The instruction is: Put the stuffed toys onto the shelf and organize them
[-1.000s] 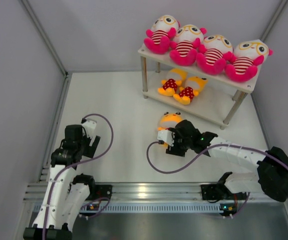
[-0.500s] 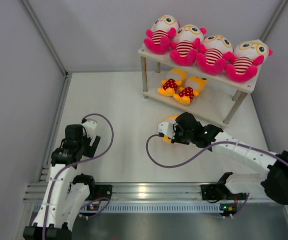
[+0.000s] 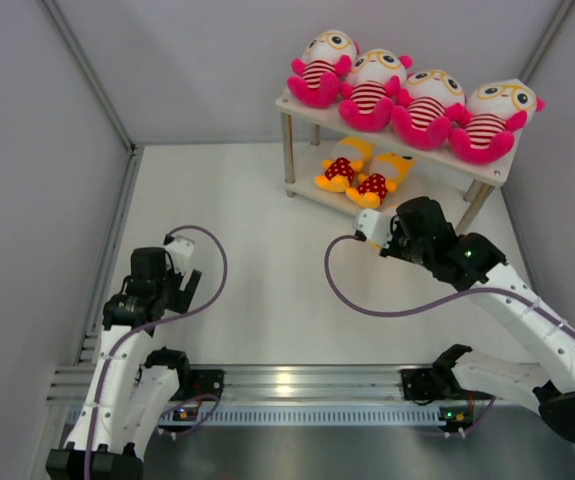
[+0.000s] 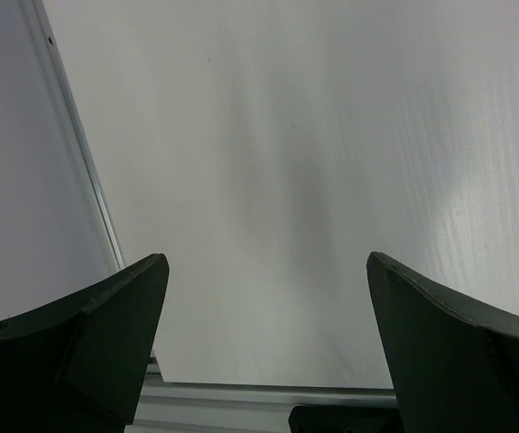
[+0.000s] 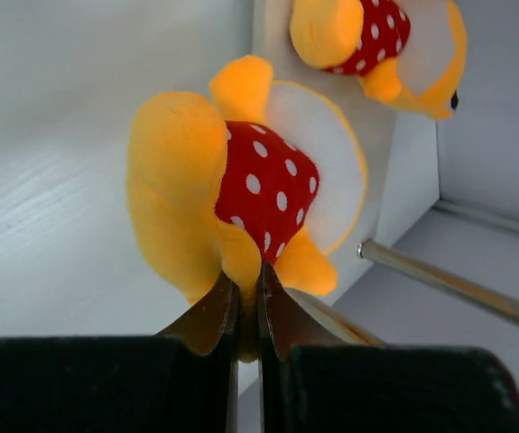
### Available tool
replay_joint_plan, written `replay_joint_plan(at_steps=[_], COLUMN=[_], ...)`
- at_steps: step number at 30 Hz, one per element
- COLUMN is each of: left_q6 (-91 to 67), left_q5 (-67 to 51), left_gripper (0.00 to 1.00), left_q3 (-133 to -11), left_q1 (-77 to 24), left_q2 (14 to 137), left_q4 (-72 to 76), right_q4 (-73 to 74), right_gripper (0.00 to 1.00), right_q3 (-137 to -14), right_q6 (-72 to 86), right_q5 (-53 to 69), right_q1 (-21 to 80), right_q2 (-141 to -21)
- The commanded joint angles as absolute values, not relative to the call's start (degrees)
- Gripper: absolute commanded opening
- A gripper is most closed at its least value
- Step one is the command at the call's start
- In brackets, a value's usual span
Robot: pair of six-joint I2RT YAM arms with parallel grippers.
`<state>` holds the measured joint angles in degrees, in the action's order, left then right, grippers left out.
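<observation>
White table (image 3: 267, 290), yellow toy (image 5: 232, 194) pinched, wrist-only

Four pink toys (image 3: 429, 108) atop shelf (image 3: 297, 106), two yellow toys (image 3: 375, 183) beneath

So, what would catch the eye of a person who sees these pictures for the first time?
The row of four pink plush toys along the shelf's top board stands out most. Next, the right gripper pinches a yellow-orange toy in red polka dots close to the lower board, where two similar toys lie.
</observation>
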<state>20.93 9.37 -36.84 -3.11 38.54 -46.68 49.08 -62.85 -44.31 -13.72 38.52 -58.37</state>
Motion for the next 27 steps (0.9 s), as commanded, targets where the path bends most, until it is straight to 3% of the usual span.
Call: replay_joint_plan(at_steps=[1, 11, 20, 26, 27], left_q6=[20.8, 20.8, 20.7, 20.7, 20.7], left_q5=[8.5, 8.7, 8.9, 9.1, 9.1], left_gripper=[0.97, 0.97, 0.97, 0.97, 0.97], left_q3=[-36.7, -36.6, -36.6, -36.7, -36.6], left_q1=[-3.3, -3.3, -3.3, -3.3, -3.3], left_q2=[38.2, 38.3, 39.2, 39.6, 39.6], left_q4=[-44.1, -44.2, -44.1, -44.2, -44.2], right_q4=[44.6, 25.4, 10.3, 7.4, 7.2], right_gripper=[0.00, 0.00, 0.01, 0.21, 0.34], right_q3=[-61.3, -54.3, -48.9, -47.9, -47.1], right_q6=[-49.7, -59.8, -64.8, -64.7, -64.3], right_q5=[-18.1, -20.0, -13.8, -14.2, -14.0], right_q1=[33.1, 23.6, 17.1, 16.2, 16.2], right_q2=[-57.5, -64.5, -68.9, -70.7, -69.5])
